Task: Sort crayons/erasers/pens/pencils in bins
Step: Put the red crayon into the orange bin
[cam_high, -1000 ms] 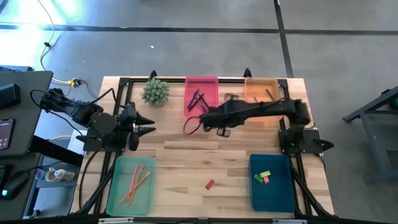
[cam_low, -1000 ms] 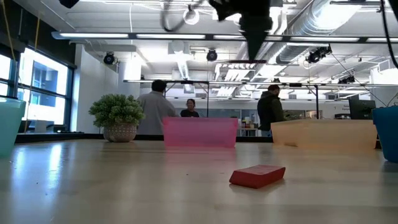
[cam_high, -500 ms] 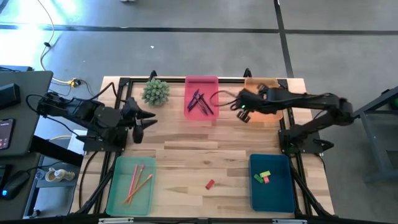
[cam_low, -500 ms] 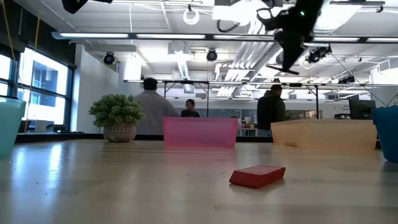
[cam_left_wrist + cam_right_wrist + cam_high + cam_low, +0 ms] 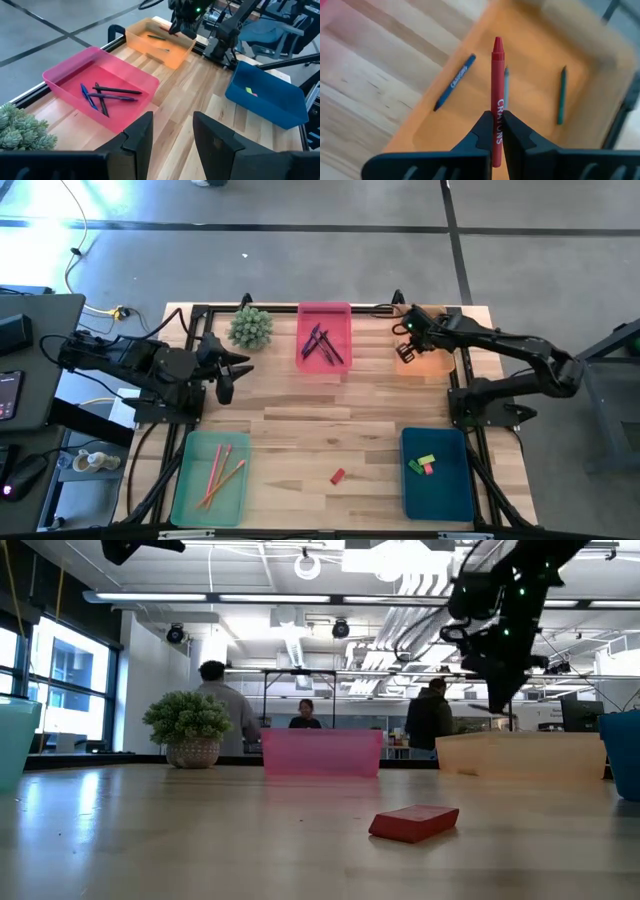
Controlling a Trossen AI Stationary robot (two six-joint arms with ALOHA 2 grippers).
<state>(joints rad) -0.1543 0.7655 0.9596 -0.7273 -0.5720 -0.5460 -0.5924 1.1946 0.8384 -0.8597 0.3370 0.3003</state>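
My right gripper [image 5: 405, 336] hangs over the orange bin [image 5: 424, 366] at the back right, shut on a red crayon [image 5: 497, 80]. Three crayons lie on that bin's floor: blue [image 5: 454, 82], grey [image 5: 506, 86] and green [image 5: 561, 95]. My left gripper [image 5: 172, 137] is open and empty at the table's left, beside the plant. A red eraser [image 5: 338, 476] lies flat on the table near the front. Pens [image 5: 322, 345] lie in the pink bin [image 5: 325, 308], pencils [image 5: 222, 468] in the green bin [image 5: 190, 490], erasers [image 5: 423, 465] in the blue bin [image 5: 440, 495]. My right gripper pinches the red crayon's lower half [image 5: 496, 132] between its two fingers. The crayon runs along the fingers and its pointed tip [image 5: 497, 42] sticks out past them. The fingers point down from above, and the crayon is lifted clear over the orange bin's floor.
A potted plant [image 5: 250, 327] stands at the back left. A dark frame rail [image 5: 270, 309] runs along the table's far edge. People stand in the room beyond the table [image 5: 228, 705]. Bare wood lies in the table's middle [image 5: 320, 425].
My right gripper has swung with the red crayon from the table's middle, in front of the pink bin, toward the right and far edges. It now hangs over the orange bin.
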